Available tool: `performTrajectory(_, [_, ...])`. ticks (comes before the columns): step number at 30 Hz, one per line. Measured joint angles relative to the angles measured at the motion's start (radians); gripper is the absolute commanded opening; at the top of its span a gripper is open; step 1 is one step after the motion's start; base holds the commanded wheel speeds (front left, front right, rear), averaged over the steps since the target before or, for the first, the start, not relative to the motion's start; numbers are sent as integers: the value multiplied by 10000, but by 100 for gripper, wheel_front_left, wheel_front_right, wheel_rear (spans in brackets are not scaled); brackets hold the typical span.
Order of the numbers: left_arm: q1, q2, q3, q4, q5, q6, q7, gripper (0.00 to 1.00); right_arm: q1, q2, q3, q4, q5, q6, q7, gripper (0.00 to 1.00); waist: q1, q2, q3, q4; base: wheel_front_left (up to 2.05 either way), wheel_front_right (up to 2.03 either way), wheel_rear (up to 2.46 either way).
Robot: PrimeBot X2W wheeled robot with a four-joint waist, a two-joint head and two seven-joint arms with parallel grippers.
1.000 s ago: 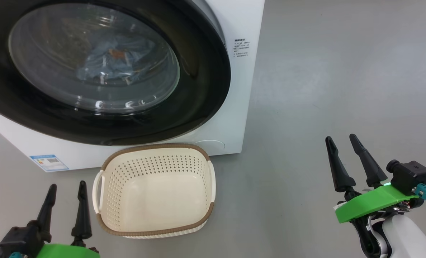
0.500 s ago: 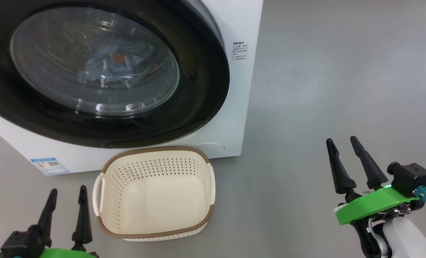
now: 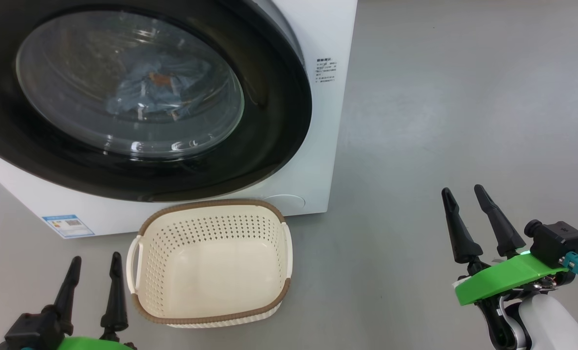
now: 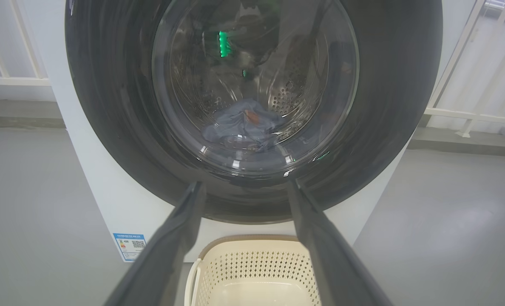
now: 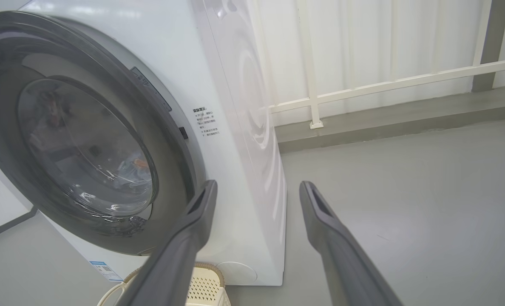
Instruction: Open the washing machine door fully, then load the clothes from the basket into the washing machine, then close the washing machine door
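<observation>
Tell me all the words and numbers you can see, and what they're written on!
Black printed lines on the white front of the washing machine, right of the washing machine door: too small to read.
Blue label sticker on the machine's lower front: it has a small square code, but its words are too small to read.
I can make out no other writing.

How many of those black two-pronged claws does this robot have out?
2. The left gripper sits at the head view's lower left, beside the basket; the right gripper at its lower right, over the floor. Both are open.
</observation>
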Motion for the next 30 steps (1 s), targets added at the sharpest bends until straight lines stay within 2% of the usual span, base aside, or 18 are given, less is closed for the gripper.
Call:
performTrajectory(3, [0, -2, -21, 2, 0, 0, 0, 100, 0, 0, 0, -2, 0, 0, 0, 100, 0, 0, 13, 6, 0, 0, 0])
performTrajectory(4, [0, -2, -31, 4, 0, 0, 0, 0, 0, 0, 0, -2, 0, 0, 0, 0, 0, 0, 15, 7, 0, 0, 0])
performTrajectory(12, [94, -430, -192, 815, -54, 0, 42, 0, 638, 416, 173, 830, 6, 0, 59, 0, 0, 0, 12, 7, 0, 0, 0])
performTrajectory(30, [190, -558, -121, 803, -1971, 2, 585, 0, 693, 539, -198, 744, 1743, 0, 537, 0, 2, 0, -154, 84, 0, 0, 0])
